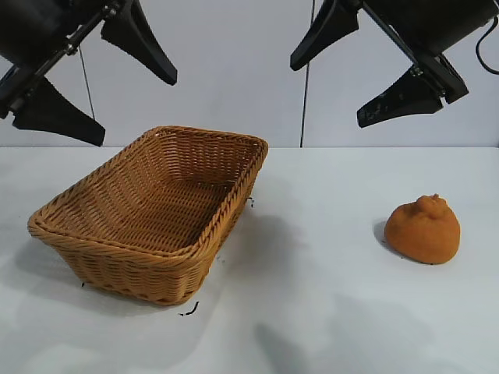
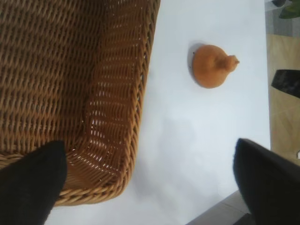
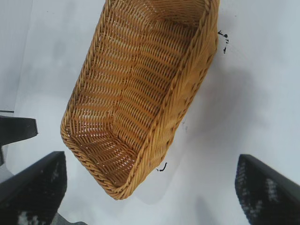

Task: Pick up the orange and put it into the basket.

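Above the table (image 1: 327,327), the left gripper (image 1: 97,74) and right gripper (image 1: 347,74) hang tilted downward, both with fingers spread wide and holding nothing. Near the right edge lies the lumpy, rough orange (image 1: 422,230), well apart from the woven wicker basket (image 1: 117,261) at the left.

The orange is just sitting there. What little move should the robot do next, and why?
Probably lower the right gripper toward the orange. Its jaws are open and empty, it hangs above that side, and the orange lies on the table, apart from the empty basket.
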`<action>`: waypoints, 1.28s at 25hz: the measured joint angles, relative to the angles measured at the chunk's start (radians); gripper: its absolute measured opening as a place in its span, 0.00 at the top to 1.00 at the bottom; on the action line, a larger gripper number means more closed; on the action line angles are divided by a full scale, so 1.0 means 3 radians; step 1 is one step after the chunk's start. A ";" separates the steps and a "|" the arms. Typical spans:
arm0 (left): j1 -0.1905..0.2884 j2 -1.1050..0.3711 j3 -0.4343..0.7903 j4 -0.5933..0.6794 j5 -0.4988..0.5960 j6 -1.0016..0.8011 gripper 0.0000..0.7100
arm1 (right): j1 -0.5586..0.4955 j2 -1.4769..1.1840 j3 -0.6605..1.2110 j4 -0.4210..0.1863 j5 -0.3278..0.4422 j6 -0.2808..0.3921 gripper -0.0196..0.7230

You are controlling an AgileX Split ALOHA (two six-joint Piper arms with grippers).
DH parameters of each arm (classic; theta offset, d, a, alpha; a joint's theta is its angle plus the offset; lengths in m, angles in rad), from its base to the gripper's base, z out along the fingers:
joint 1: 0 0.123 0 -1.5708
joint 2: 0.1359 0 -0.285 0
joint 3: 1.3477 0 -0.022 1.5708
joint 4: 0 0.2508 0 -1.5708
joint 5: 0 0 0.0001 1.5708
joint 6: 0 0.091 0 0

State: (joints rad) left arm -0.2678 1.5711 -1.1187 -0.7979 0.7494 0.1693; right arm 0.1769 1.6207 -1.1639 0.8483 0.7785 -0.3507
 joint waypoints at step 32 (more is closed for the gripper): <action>-0.1071 -0.0553 0.0652 0.2907 -0.0221 -0.5150 0.02 | 0.0000 0.0000 0.0000 0.0007 0.0000 0.0000 0.04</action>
State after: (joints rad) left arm -0.5892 1.4051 -0.9233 0.0743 0.6830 -1.3757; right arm 0.1769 1.6207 -1.1639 0.8503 0.7785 -0.3507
